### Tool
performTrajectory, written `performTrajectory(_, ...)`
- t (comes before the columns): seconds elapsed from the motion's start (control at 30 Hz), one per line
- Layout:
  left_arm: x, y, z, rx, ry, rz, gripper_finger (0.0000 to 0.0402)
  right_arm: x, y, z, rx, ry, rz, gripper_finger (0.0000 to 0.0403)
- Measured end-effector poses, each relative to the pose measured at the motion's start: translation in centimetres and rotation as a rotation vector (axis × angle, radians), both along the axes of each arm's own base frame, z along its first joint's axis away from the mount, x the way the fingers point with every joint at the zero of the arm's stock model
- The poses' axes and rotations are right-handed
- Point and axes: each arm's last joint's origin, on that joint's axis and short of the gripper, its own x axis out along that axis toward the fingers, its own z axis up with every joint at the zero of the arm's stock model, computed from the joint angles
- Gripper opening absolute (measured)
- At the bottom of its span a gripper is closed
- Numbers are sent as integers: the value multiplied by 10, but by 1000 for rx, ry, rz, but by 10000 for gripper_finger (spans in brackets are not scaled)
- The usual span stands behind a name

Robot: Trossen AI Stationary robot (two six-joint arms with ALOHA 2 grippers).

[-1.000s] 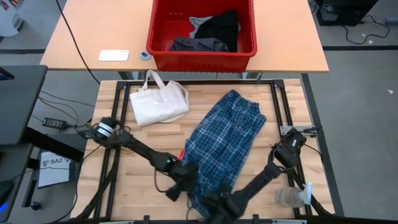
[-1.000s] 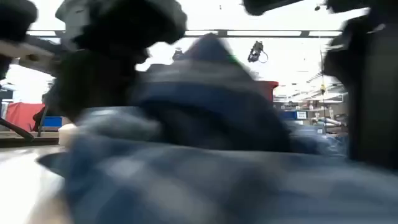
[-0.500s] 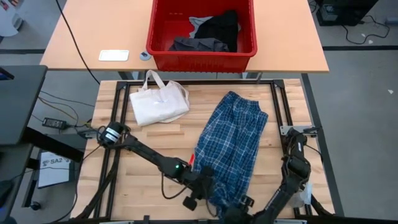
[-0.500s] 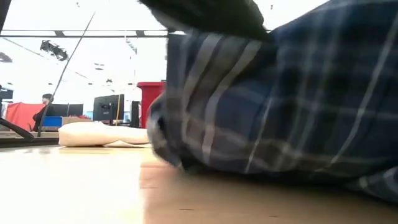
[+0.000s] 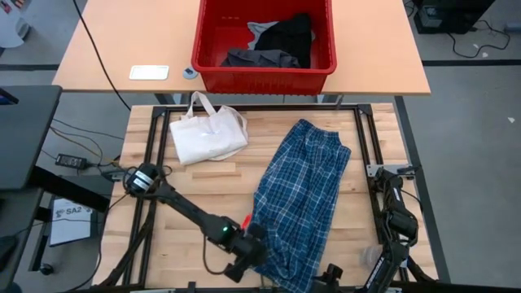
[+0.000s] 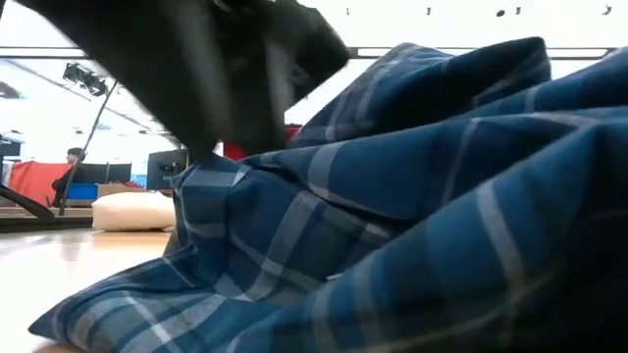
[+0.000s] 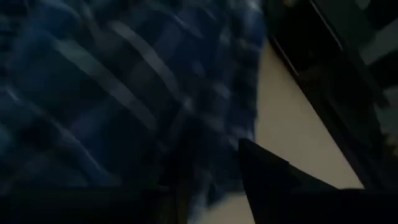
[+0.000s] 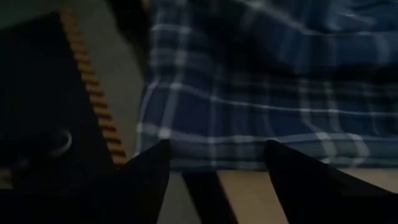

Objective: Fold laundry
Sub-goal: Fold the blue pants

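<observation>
Plaid garment spread lengthwise across the table, near end bunched at the front edge, likely drawn there for folding. Left gripper at the bunched hem's left side; jaw state unclear. Right gripper at the front edge just off the hem, fingers apart, holding nothing. More laundry waiting in red bin. Tote bag set aside, well apart.
</observation>
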Motion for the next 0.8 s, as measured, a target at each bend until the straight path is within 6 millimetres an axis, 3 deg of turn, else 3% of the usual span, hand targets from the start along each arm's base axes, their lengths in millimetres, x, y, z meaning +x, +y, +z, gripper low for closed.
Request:
performTrajectory(0.17, -12, -4, 12, 93, -7, 18, 178, 4, 8, 3, 20, -11, 122, 300)
performTrajectory(0.4, -10, -10, 4, 143, -51, -88, 223, 10, 1, 2, -45, -29, 121, 286)
performTrajectory(0.63, -3, -10, -24, 206, -23, -165, 210, 26, -6, -8, -11, 28, 172, 237)
performTrajectory(0.8, 4, -6, -40, 186, 16, -134, 164, 33, -11, -17, 47, 37, 116, 177)
